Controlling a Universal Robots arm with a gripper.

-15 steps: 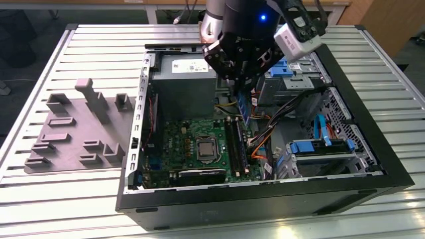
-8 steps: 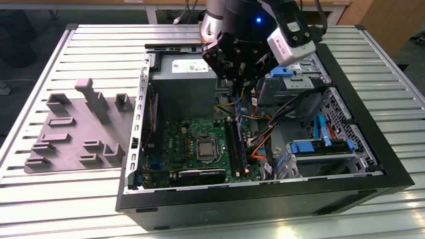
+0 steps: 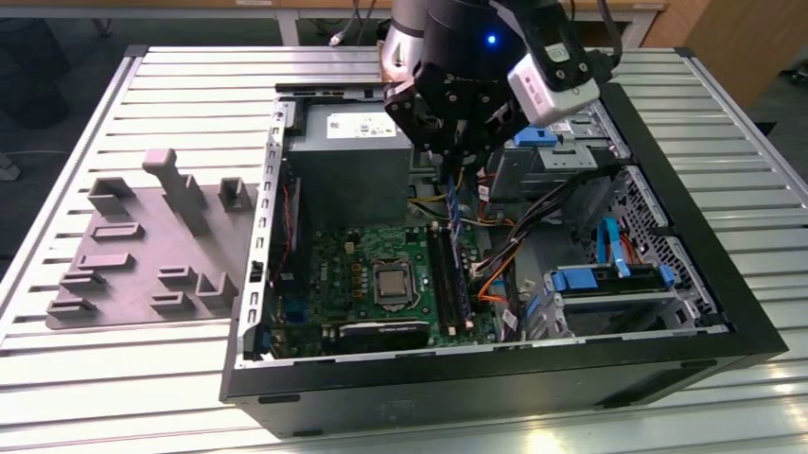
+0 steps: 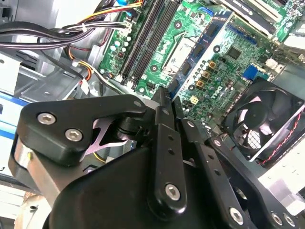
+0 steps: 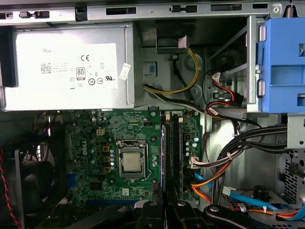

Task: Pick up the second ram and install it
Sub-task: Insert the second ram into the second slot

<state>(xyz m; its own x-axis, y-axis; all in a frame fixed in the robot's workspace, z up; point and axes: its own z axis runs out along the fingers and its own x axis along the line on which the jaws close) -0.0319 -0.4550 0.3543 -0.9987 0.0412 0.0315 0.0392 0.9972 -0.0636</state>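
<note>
Overhead, in the exterior view, the black gripper (image 3: 452, 165) hangs inside the open black desktop computer case (image 3: 505, 374), which lies on its side on a slatted metal table (image 3: 127, 378). Its fingers are drawn close together on the second ram (image 3: 452, 203), a thin blue-green stick seen edge-on that hangs from the fingertips. The stick is over the large green motherboard (image 3: 335, 270), at the far end of the long black memory slots (image 3: 442, 274). Whether it touches a slot cannot be told. A grey metal power supply box (image 3: 347, 161) sits to the left of the gripper. On the exterior view's left, well apart from the case, lies a grey plastic tray with raised blocks (image 3: 127, 255).

In the second wrist view, the gripper (image 4: 169, 98) shows from behind. Its black fingers (image 4: 162, 124) stand nearly shut, with only a narrow gap. A long stretch of the blue ram reaches out past the tips. Beyond lie the motherboard (image 4: 224, 57), the memory slots (image 4: 147, 38) and a round black case fan (image 4: 259, 121).

In the first wrist view, the gripper (image 5: 164, 210) points at the motherboard (image 5: 90, 148). The ram (image 5: 162, 152) appears as a thin blue line running from between the fingertips. It lies just beside the memory slots (image 5: 174, 148), between them and the silver square processor (image 5: 132, 162). The power supply (image 5: 66, 67) sits beyond the board, and a bright blue plastic drive cage (image 5: 283, 62) stands to one side.
</note>
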